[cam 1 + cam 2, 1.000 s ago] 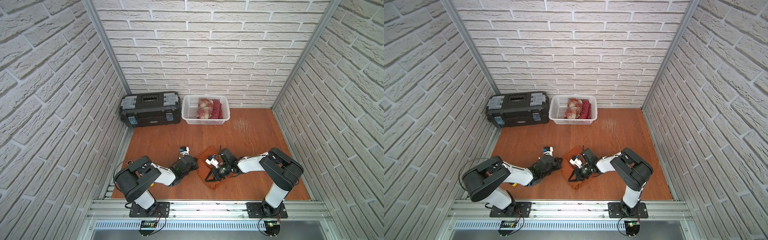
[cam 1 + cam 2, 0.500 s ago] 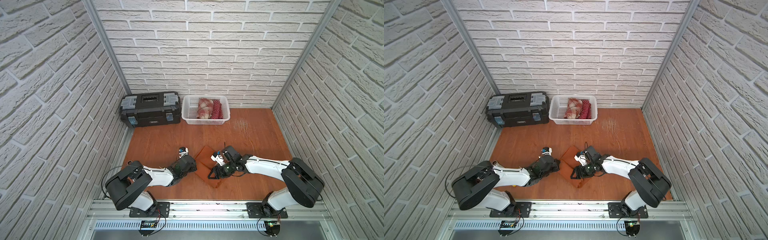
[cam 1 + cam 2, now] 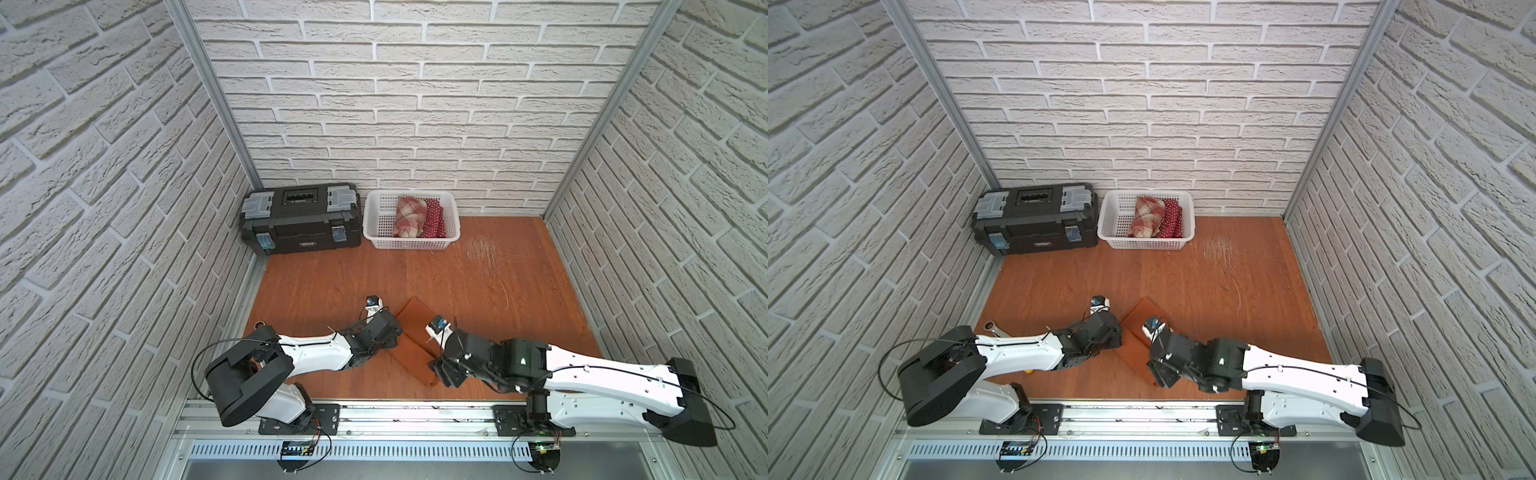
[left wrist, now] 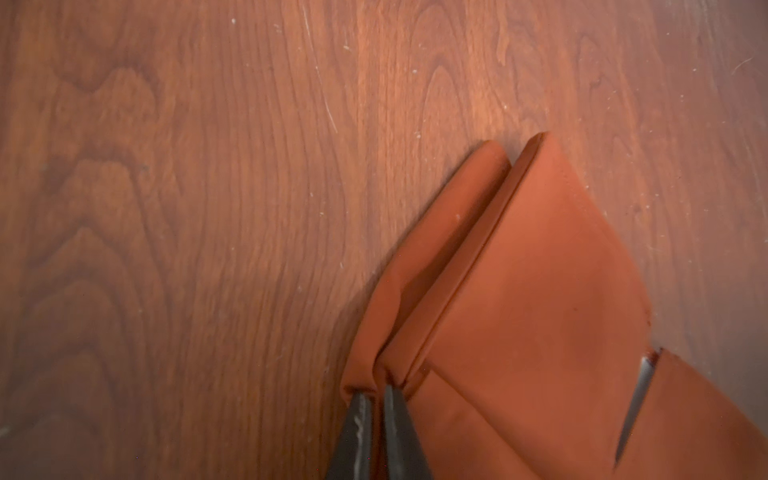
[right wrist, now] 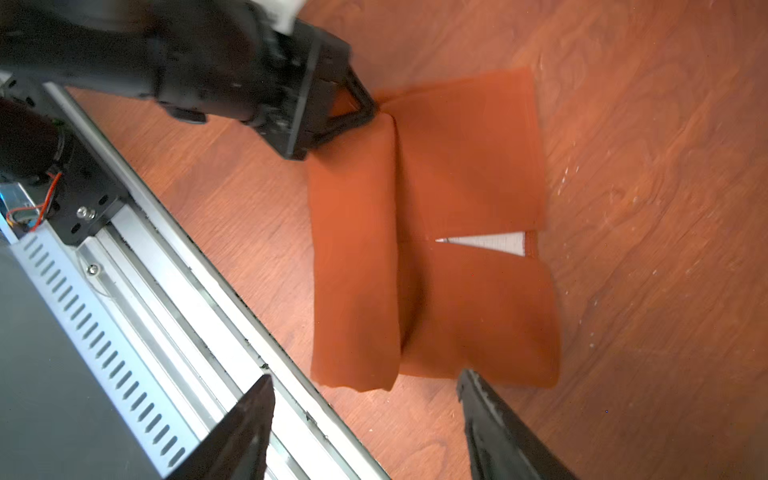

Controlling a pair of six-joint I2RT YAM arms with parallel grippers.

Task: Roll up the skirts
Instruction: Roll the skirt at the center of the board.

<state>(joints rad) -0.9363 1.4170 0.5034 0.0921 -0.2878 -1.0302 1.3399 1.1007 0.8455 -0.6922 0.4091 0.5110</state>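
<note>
Rust-orange skirt (image 3: 414, 337) lies partly folded near the worktop's (image 3: 478, 291) front edge, its turned-over side pinched in the left end effector (image 4: 376, 392). The right end effector (image 5: 365, 378) gapes open beside it. Plaid skirt (image 3: 409, 216) and polka-dot skirt (image 3: 434, 218) lie in the back-edge basket (image 3: 374, 222).

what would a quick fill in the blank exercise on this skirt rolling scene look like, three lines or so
1. The white basket holds ____ skirts: the plaid skirt and the polka-dot skirt.
2. The left gripper is ____ on a fold of the rust-orange skirt.
3. The right gripper is ____, its fingertips raised clear of that skirt's end.

Missing words: two; shut; open
</note>
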